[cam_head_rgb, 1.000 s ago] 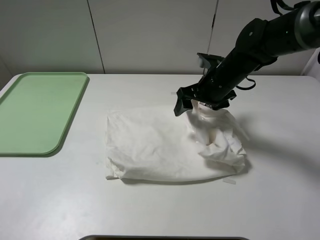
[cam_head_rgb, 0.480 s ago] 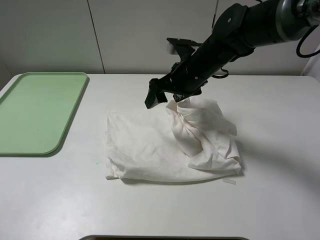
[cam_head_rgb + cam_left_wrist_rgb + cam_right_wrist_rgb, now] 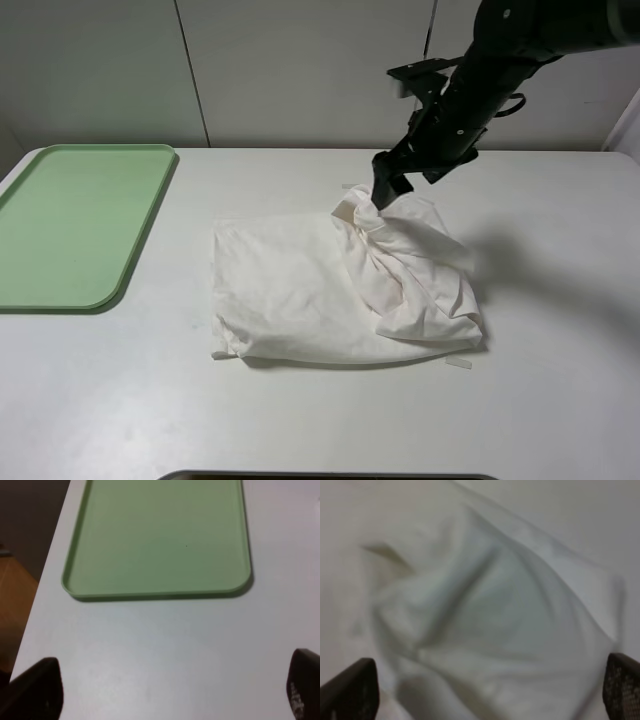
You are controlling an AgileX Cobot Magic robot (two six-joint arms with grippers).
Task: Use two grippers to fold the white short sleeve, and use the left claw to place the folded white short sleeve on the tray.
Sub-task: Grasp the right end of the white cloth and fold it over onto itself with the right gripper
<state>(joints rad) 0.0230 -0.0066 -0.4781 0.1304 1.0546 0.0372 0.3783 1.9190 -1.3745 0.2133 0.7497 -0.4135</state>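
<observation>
Starts nearest with 1 small tape strip (image 3: pixel 458 364) on the white table (image 3: pixel 320 420), just beside the front edge of the white short sleeve (image 3: pixel 300 290). Finds that shirt lying mid-table: flat and roughly folded on its left part, bunched into a wrinkled heap on its right. Shows the right gripper (image 3: pixel 383 190) poised over the heap's far edge, its 2 jaws spread wide, gripping nothing; cannot tell whether a tip brushes the cloth. Places the tray (image 3: pixel 70 225) at far left, well apart from the shirt. Has the left claw (image 3: pixel 170 692) over table just beside a tray rim, jaws wide apart, holding nothing.
</observation>
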